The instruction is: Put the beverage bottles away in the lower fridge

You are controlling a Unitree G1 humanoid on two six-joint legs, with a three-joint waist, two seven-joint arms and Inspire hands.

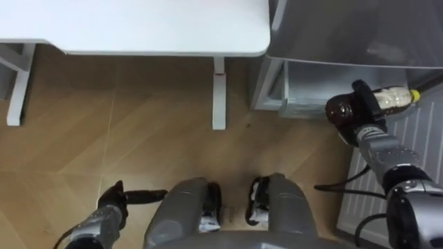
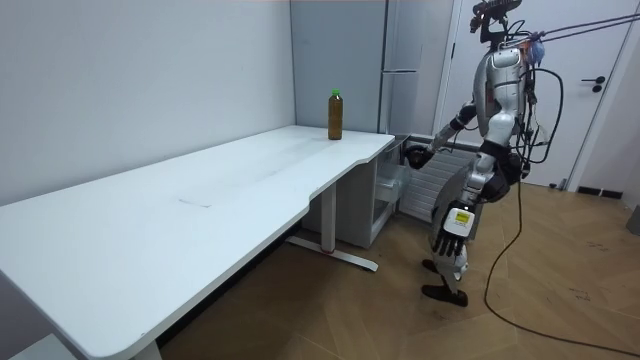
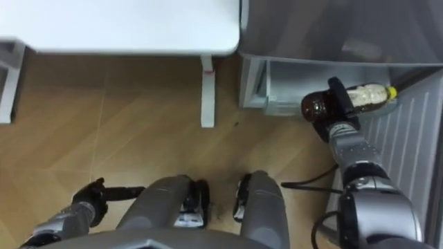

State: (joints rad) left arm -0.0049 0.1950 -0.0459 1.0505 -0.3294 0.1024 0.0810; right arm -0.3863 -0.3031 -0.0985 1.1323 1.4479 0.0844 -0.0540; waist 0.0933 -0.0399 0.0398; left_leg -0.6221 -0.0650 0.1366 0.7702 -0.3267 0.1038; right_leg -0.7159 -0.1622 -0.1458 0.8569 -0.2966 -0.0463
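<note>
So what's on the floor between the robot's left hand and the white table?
Nothing: in the left eye view just bare wooden floor lies between the left hand and the table. The table's legs stand off to the sides.

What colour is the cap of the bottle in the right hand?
Yellow cap; the left eye view shows it best.

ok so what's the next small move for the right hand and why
Probably ease the right hand further forward into the open lower fridge compartment before loosening the fingers. It is curled round a yellow-capped bottle lying sideways at the compartment's front edge, seemingly not yet resting inside. The left hand hangs idle at its side.
</note>
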